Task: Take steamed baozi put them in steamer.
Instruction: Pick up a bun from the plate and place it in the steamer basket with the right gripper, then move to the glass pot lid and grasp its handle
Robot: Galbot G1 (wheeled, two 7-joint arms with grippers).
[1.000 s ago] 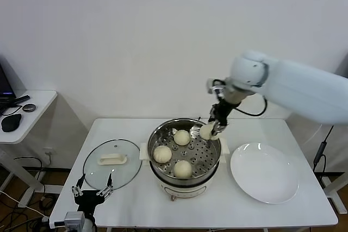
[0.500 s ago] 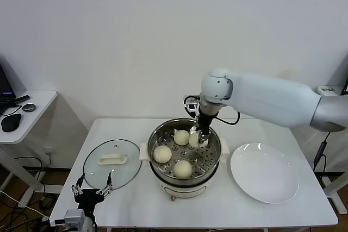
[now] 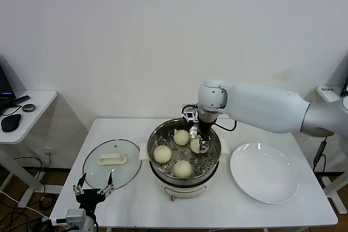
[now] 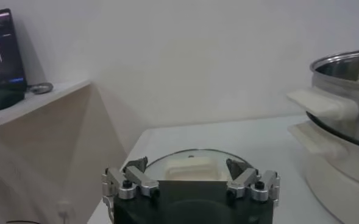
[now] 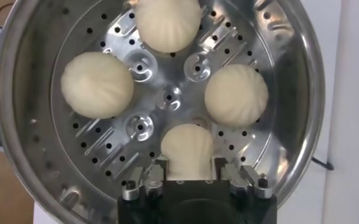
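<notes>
The steamer [image 3: 185, 153] is placed at the middle of the table [image 3: 136, 194], with the glass lid [image 3: 112, 162] laid flat to its left and the plate [image 3: 265, 172] to its right. Three baozi [image 3: 162, 154] are set on the steamer floor, and a fourth baozi [image 3: 196, 145] is held between the fingers of the right gripper [image 3: 199, 144] inside the steamer, on its right rear side. The left gripper [image 3: 92, 192] is positioned low at the table's front edge, just before the lid, and a side table [image 3: 32, 107] is seen far to the left.

Cream-white baozi [image 5: 187, 150], perforated steel steamer [image 5: 30, 161]
</notes>
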